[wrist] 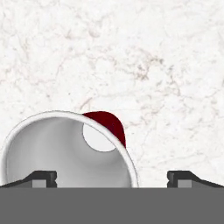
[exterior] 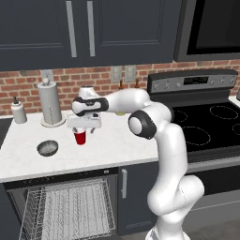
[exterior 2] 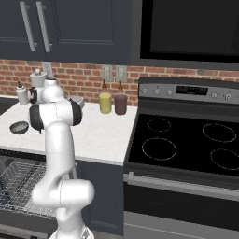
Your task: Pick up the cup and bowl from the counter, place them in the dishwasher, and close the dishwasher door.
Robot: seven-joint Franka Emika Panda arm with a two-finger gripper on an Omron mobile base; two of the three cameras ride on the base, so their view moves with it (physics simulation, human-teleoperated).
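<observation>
Over the middle of the worktop (exterior: 122, 145) the jaws hang spread wide, empty, one fingertip over the red cup's open mouth, the other outside it, so only one side of its rim sits between them. Near the worktop's left front edge the bowl (exterior: 47, 148) waits above the open dishwasher (exterior: 65, 206), its door down for loading

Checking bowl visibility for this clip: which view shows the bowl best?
The left base view: the bowl sits unobstructed on the counter, speckled inside visible. The right base view shows it small, beside the arm.
</observation>
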